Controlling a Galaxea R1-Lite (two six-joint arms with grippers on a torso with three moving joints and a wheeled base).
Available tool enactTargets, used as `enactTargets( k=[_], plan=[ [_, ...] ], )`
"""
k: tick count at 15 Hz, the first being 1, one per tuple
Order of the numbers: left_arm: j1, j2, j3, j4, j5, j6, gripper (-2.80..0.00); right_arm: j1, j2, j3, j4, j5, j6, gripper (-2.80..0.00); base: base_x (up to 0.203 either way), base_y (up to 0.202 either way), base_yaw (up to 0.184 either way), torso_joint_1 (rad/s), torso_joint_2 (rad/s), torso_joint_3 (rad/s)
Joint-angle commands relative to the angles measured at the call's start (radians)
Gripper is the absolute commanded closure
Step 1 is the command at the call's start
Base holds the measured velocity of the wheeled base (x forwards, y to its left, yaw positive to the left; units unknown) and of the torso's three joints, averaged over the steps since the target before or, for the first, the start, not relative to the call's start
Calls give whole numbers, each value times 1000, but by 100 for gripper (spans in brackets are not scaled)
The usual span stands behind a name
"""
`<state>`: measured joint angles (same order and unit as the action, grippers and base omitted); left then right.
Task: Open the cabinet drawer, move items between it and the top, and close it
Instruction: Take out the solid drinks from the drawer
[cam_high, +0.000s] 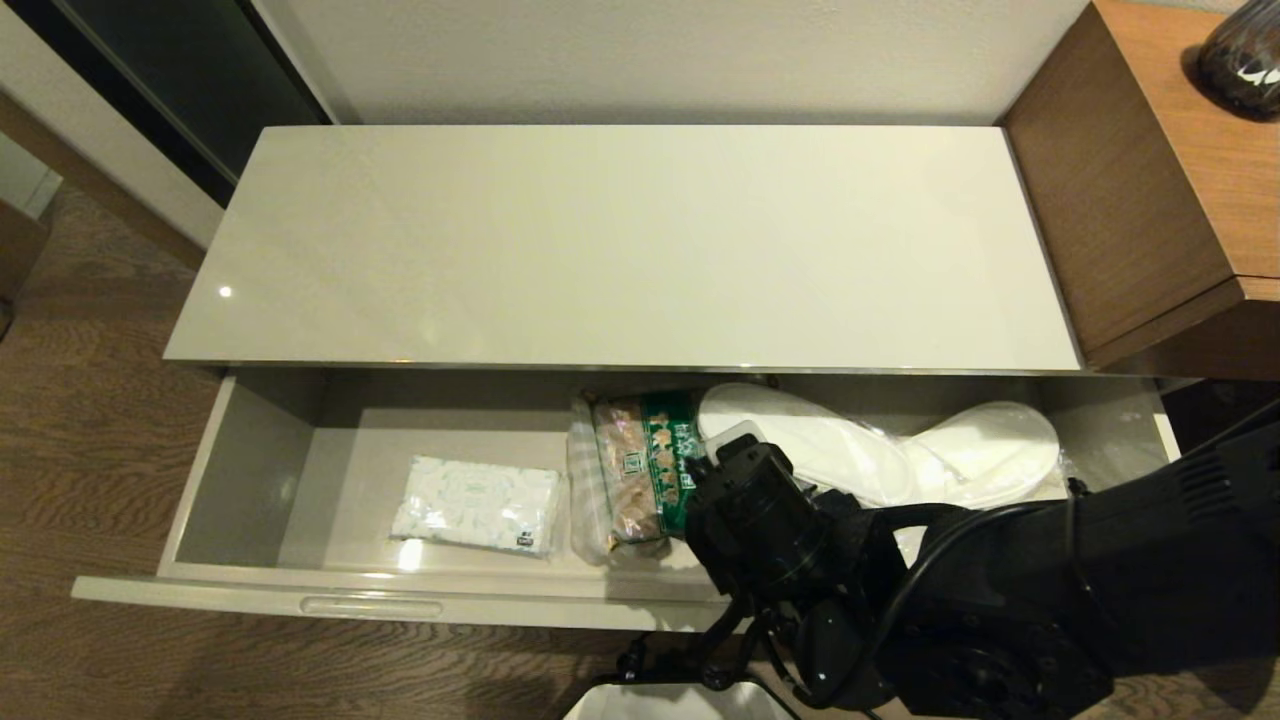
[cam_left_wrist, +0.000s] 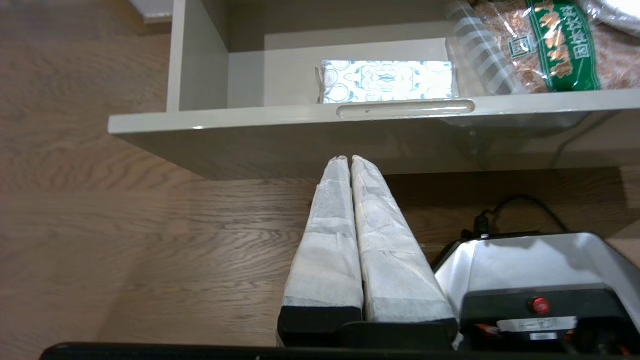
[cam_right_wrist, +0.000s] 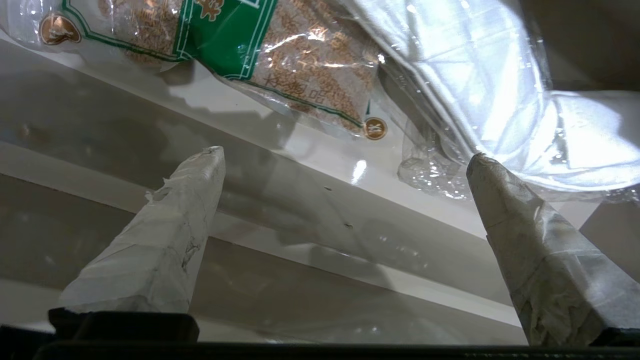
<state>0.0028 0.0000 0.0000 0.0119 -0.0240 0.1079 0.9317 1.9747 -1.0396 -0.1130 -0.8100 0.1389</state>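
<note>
The cabinet drawer (cam_high: 250, 470) stands pulled out below the bare glossy beige top (cam_high: 620, 240). Inside it lie a white-and-pale-blue tissue pack (cam_high: 476, 505) at the left, a brown snack bag with a green band (cam_high: 640, 470) in the middle, and white slippers in clear wrap (cam_high: 900, 450) at the right. My right arm (cam_high: 780, 530) reaches over the drawer's front wall, between snack bag and slippers. The right gripper (cam_right_wrist: 345, 154) is open and empty, its fingertips near the snack bag (cam_right_wrist: 300, 65) and the slipper wrap (cam_right_wrist: 500, 100). My left gripper (cam_left_wrist: 348, 159) is shut on nothing, low in front of the drawer's slot handle (cam_left_wrist: 405, 108).
A taller brown wooden unit (cam_high: 1150, 200) with a dark vase (cam_high: 1240, 55) adjoins the cabinet on the right. Wooden floor (cam_high: 90, 420) lies to the left and in front. A dark panel (cam_high: 180, 70) stands at the back left. My base (cam_left_wrist: 525, 270) sits near the drawer front.
</note>
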Motion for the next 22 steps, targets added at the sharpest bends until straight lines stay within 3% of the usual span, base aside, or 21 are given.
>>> enactTargets(
  k=[1,6,17,22],
  plan=[
    [0,2,0,-3,-2,27,0,-4,43,-3,-3,-5,-1,-280,0,0,0,0,0,0],
    [0,2,0,-4,-4,41,0,-57,75,-2,-1,-5,-36,-280,0,0,0,0,0,0],
    [0,2,0,-4,-4,41,0,-174,64,52,-49,1,-19,-280,0,0,0,0,0,0],
    [0,2,0,-4,-4,42,0,-235,161,21,-187,3,-83,-280,0,0,0,0,0,0]
  ],
)
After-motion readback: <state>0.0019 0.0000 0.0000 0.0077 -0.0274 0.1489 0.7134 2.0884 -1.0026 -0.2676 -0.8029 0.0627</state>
